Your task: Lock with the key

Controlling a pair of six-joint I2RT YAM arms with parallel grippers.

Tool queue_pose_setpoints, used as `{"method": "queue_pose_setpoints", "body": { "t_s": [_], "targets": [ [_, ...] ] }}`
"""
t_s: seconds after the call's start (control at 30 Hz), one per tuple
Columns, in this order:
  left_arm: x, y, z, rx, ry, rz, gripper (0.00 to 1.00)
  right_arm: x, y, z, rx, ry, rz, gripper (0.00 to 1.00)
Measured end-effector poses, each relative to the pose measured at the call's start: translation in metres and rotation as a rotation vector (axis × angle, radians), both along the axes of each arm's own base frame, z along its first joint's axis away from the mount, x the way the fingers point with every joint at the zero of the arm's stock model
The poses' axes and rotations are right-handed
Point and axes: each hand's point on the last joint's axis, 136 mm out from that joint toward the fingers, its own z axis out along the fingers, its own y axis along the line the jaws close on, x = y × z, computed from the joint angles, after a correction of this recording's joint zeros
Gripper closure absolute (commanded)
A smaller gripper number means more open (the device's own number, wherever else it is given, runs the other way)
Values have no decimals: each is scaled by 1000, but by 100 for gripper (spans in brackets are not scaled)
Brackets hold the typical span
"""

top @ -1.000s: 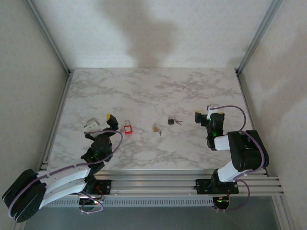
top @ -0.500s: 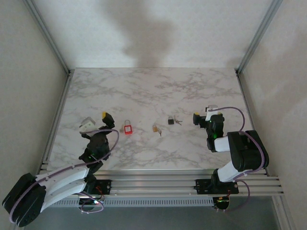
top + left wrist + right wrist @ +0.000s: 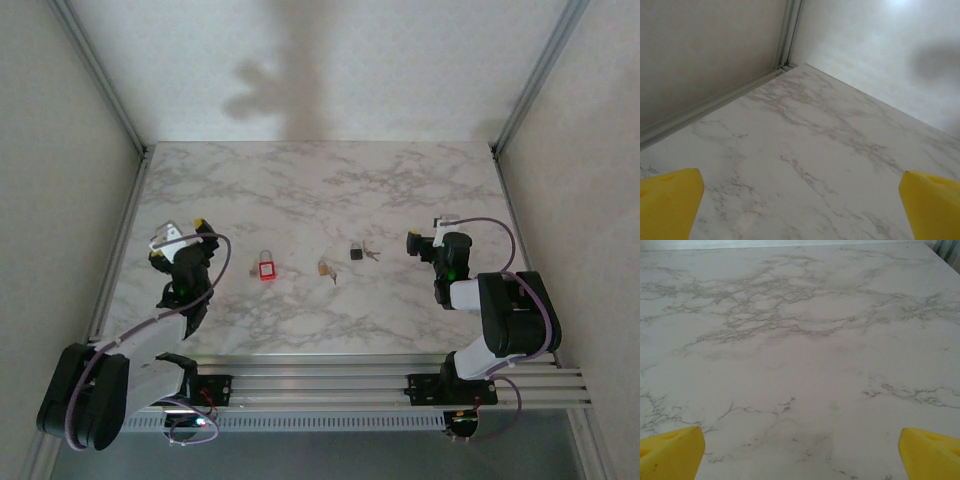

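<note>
Three small padlocks lie in a row on the marble table (image 3: 300, 200): a red padlock (image 3: 265, 269), a brass padlock (image 3: 324, 267) and a black padlock (image 3: 356, 251). A small key (image 3: 373, 255) lies right beside the black one. My left gripper (image 3: 177, 238) stands open near the table's left edge, left of the red padlock. In the left wrist view its yellow fingertips (image 3: 670, 200) frame bare marble, the left gripper (image 3: 800, 210) holding nothing. My right gripper (image 3: 428, 233) is open to the right of the key, and the right gripper (image 3: 800, 455) spans bare marble too.
Aluminium frame rails (image 3: 120, 240) run along the left and right table edges, with white walls behind. The table's far left corner (image 3: 785, 65) appears in the left wrist view. The arm bases sit on the front rail (image 3: 330, 385).
My left gripper has swung left and farther back, away from the red padlock toward the left rail. The right gripper has barely shifted. Both stay open.
</note>
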Motion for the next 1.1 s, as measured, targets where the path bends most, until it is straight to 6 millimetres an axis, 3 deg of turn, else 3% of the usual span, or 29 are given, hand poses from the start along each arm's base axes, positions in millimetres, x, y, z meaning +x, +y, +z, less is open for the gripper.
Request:
{"method": "queue_pose_setpoints", "body": {
  "t_s": [0.2,0.4,0.57,0.73,1.1],
  "targets": [
    [10,23,-3,57,28,-22,0,0,0,0,2,1,-2,1],
    [17,32,-41,61,76,-70,0,0,-1,0,0,0,-5,1],
    [29,29,-55,61,81,-129,1,0,-2,0,-2,0,-10,1],
    [35,17,-53,69,37,-205,1,0,-2,0,-2,0,-11,1],
    [32,17,-38,102,-26,-158,1,1,-2,0,-3,2,-11,1]
  ]
}}
